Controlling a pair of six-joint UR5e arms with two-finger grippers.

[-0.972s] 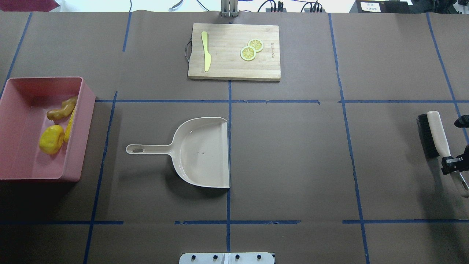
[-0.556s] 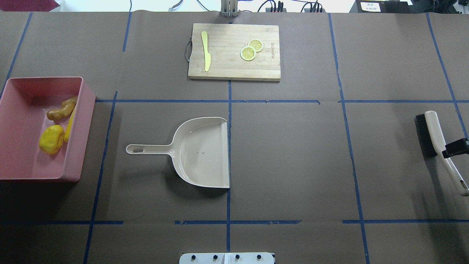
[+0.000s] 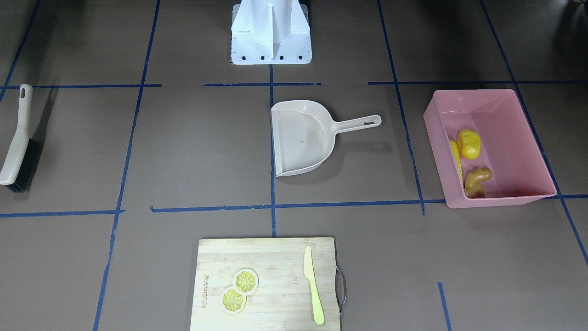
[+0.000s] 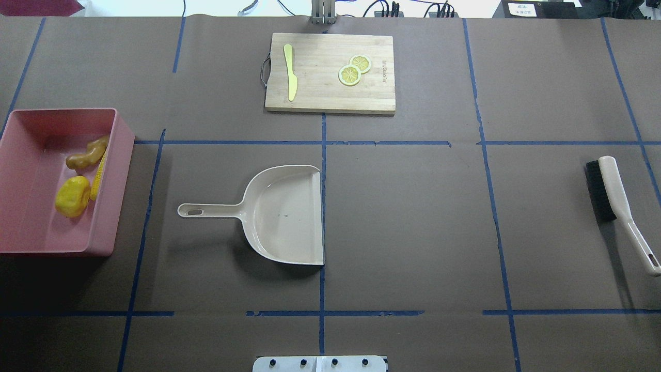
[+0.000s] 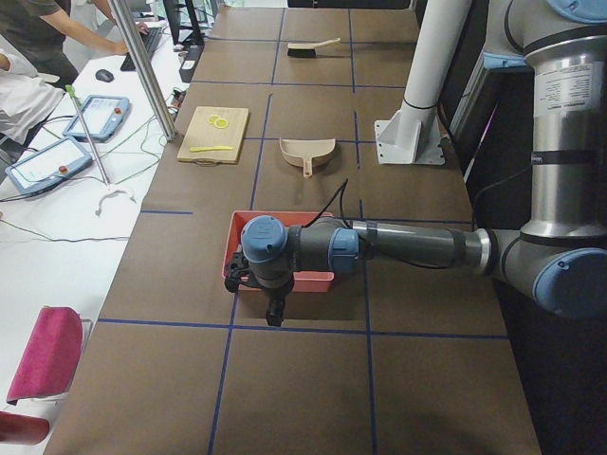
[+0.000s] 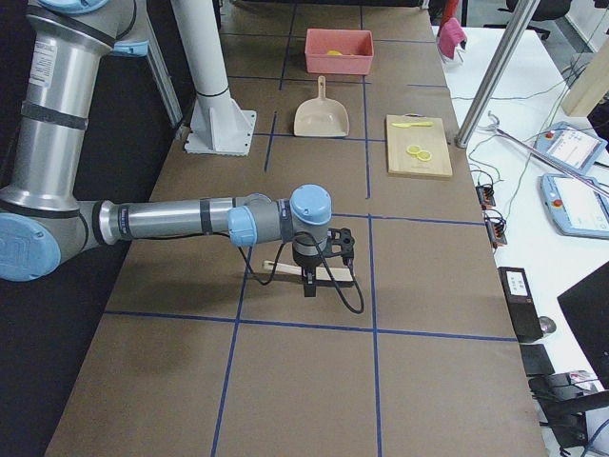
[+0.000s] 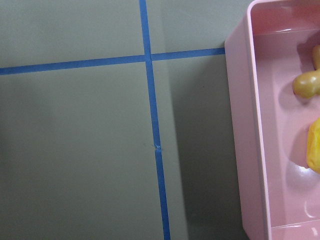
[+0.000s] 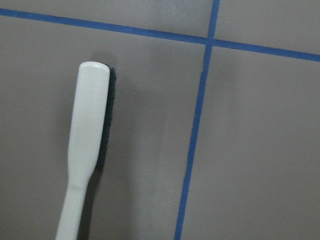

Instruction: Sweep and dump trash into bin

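chg: black-bristled beige brush left flat on bench, right jaws pulled off it | long yellow corn cob, lumpy yellow veg, tan ginger root all found in big pink plastic tub | left jaws & right jaws: apart/together can't be told | task prob. done

A large pink plastic tub holds a yellow corn cob, a lumpy yellow vegetable and a tan-orange ginger root, well apart from the beige dustpan.

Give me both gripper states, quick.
Left gripper: cannot tell, seen only in a side view.
Right gripper: cannot tell, same reason.
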